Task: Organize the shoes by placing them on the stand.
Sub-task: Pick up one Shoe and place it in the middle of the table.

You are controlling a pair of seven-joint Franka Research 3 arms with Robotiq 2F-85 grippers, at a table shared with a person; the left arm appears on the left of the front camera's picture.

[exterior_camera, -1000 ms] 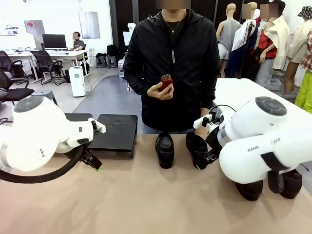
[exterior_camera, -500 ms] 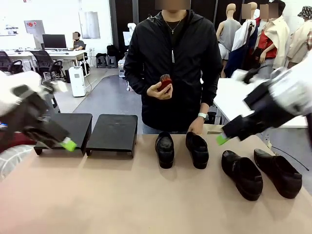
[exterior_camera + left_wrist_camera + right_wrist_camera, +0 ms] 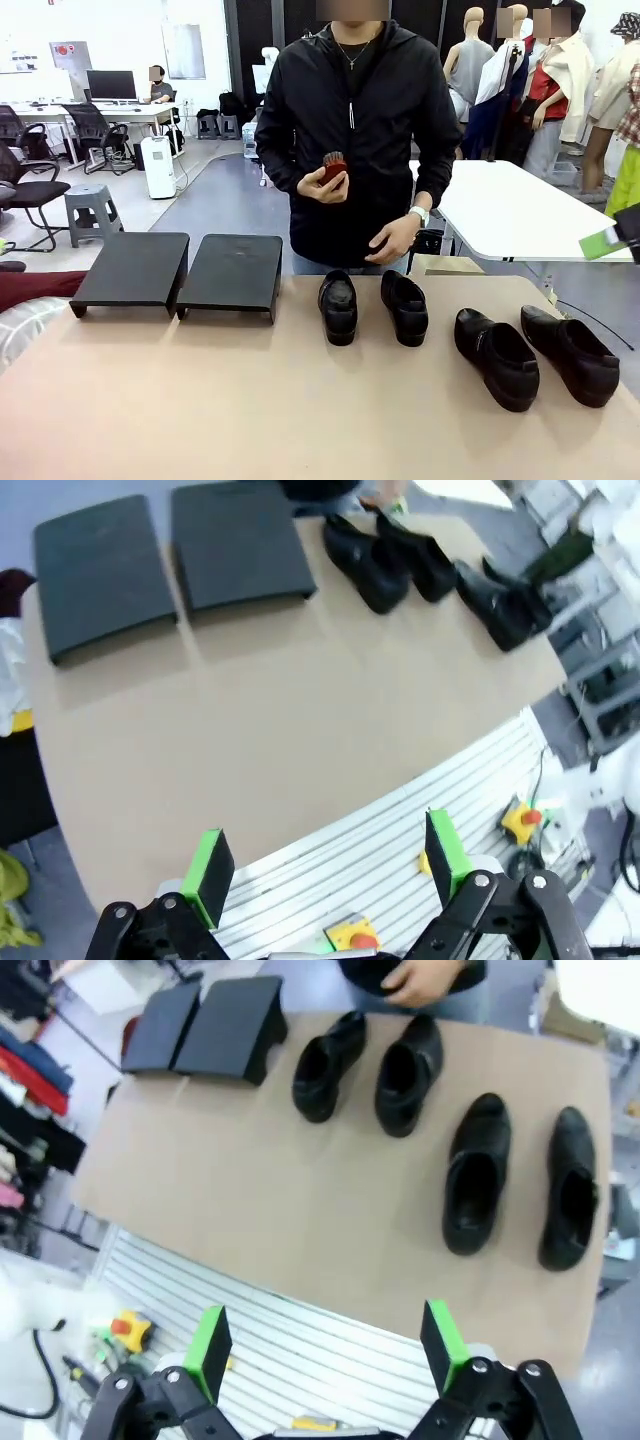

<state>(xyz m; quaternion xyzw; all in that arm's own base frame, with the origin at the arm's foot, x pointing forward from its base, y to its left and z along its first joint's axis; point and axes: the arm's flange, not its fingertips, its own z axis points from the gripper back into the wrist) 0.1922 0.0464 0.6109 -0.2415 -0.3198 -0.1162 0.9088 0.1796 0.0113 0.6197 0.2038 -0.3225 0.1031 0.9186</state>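
Two pairs of glossy black shoes lie on the tan table. One pair (image 3: 338, 305) (image 3: 404, 306) sits at the middle near the person; the other pair (image 3: 496, 357) (image 3: 570, 353) lies at the right. The stand, two black sloped platforms (image 3: 131, 270) (image 3: 232, 272), is bare at the far left. My left gripper (image 3: 327, 865) hangs open high above the near table edge, with the stand (image 3: 238, 545) and shoes (image 3: 365, 555) far below. My right gripper (image 3: 325, 1345) is open too, high over the shoes (image 3: 476, 1172) and stand (image 3: 232, 1028). One of its green pads (image 3: 604, 243) shows at the right edge.
The person stands at the far side holding a reddish-brown brush (image 3: 337, 167) in one hand; the other hand (image 3: 392, 240) hovers above the middle pair. A white table (image 3: 520, 215) stands behind at the right. Slatted metal framing (image 3: 400, 850) lies under the near edge.
Both arms have pulled up and outward off the table, uncovering the right pair and the stand. The person's hand has lifted away from the middle shoe.
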